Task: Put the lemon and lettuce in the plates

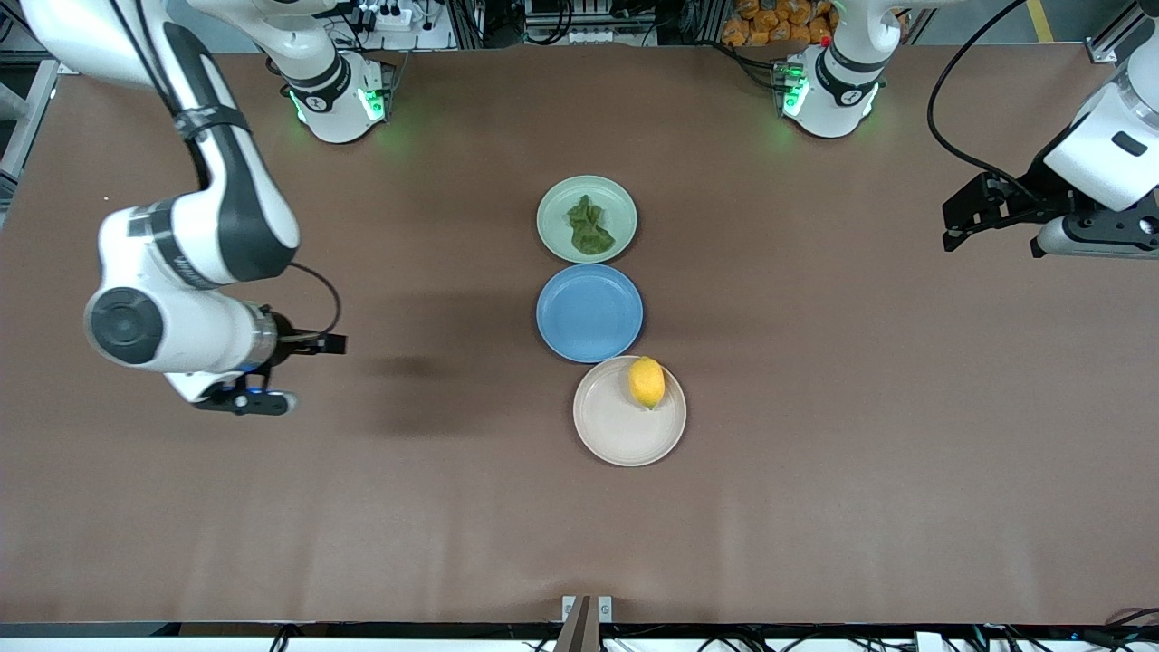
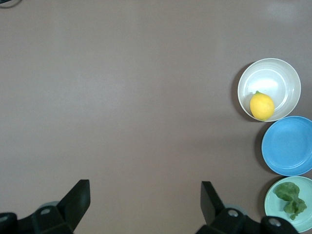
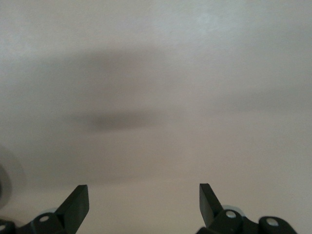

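Observation:
The dark green lettuce (image 1: pixel 589 227) lies in the pale green plate (image 1: pixel 557 210), the plate farthest from the front camera. The yellow lemon (image 1: pixel 646 381) lies in the beige-white plate (image 1: pixel 616 427), the nearest one, close to its rim beside the blue plate. My left gripper (image 1: pixel 951 226) is open and empty, up over bare table at the left arm's end. My right gripper (image 3: pixel 144 192) is open and empty over bare table at the right arm's end. The left wrist view shows the lemon (image 2: pixel 262 106) in the beige-white plate (image 2: pixel 273 78) and the lettuce (image 2: pixel 291 199) in the green plate (image 2: pixel 272 208).
An empty blue plate (image 1: pixel 589 312) sits between the two other plates, touching both; it also shows in the left wrist view (image 2: pixel 287 145). The three plates form a row in the middle of the brown table (image 1: pixel 815 407). The arms' bases stand along the edge farthest from the front camera.

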`<action>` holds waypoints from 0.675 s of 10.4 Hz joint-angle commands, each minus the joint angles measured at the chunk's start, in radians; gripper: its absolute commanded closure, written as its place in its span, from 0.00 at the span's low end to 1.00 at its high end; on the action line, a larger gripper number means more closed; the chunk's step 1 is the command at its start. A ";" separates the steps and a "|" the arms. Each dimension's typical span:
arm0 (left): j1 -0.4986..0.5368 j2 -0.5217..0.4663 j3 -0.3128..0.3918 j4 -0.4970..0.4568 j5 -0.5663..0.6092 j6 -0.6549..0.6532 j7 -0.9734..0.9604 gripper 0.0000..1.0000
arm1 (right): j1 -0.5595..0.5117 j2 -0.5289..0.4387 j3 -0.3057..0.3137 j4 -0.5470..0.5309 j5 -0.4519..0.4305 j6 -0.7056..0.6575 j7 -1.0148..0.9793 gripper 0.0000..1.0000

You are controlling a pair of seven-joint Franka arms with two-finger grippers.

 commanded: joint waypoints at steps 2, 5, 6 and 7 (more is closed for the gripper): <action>0.039 -0.011 -0.009 0.002 -0.024 -0.016 0.026 0.00 | -0.001 -0.031 -0.052 0.072 -0.008 -0.067 -0.064 0.00; 0.067 -0.011 -0.012 0.001 -0.053 -0.016 0.024 0.00 | -0.009 -0.083 -0.080 0.092 -0.010 -0.065 -0.072 0.00; 0.067 -0.012 -0.012 0.001 -0.052 -0.016 0.024 0.00 | -0.009 -0.106 -0.083 0.092 -0.010 -0.067 -0.070 0.00; 0.065 -0.016 -0.012 0.001 -0.050 -0.016 0.024 0.00 | -0.017 -0.127 -0.085 0.095 -0.016 -0.067 -0.071 0.00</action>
